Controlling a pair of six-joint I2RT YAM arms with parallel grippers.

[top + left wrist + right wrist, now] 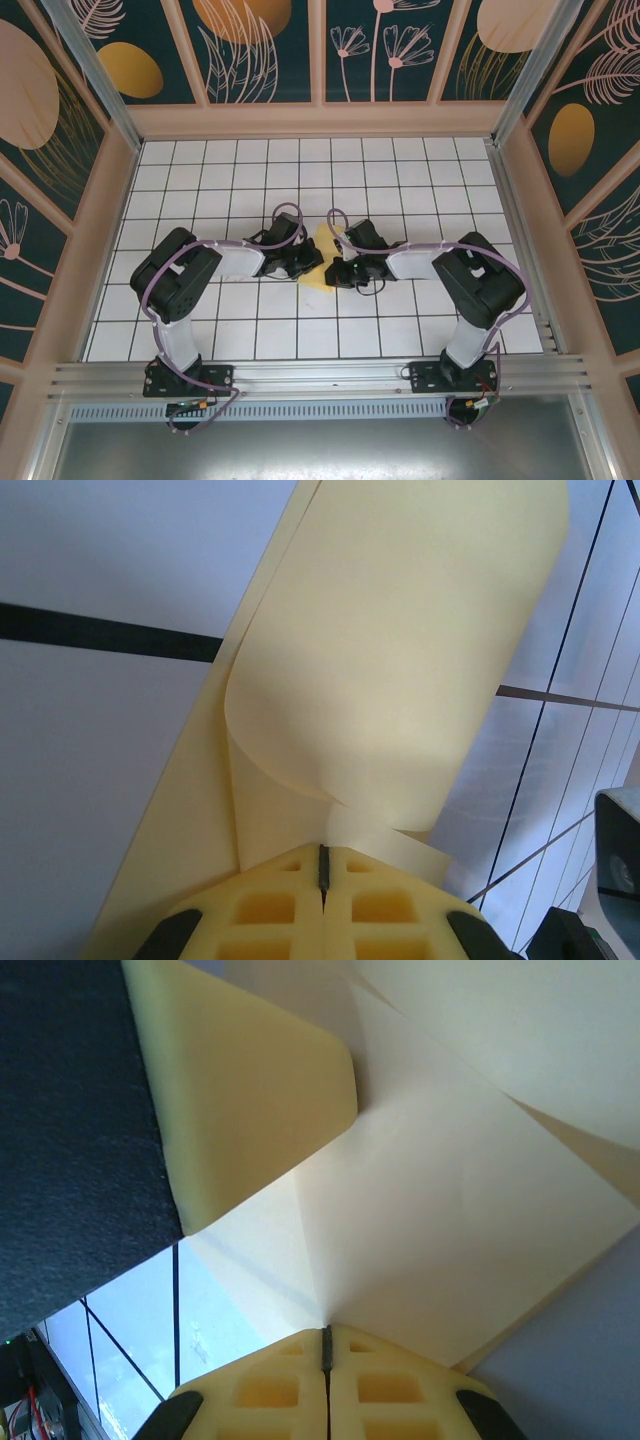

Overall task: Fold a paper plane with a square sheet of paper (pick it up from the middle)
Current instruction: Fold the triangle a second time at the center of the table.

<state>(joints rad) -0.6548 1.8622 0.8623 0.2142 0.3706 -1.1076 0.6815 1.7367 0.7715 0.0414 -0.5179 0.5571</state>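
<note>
Left gripper (322, 880) and right gripper (325, 1345), each clenched on the square sheet of paper (400, 660) mid-table, hold it curled, probably for a fold.

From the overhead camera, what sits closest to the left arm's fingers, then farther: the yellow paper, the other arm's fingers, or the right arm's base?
1. The pale-yellow sheet of paper, mid-table, pinched in the left fingers.
2. The right fingers, just across the paper, to the right.
3. The right arm's black base, near right edge.
</note>
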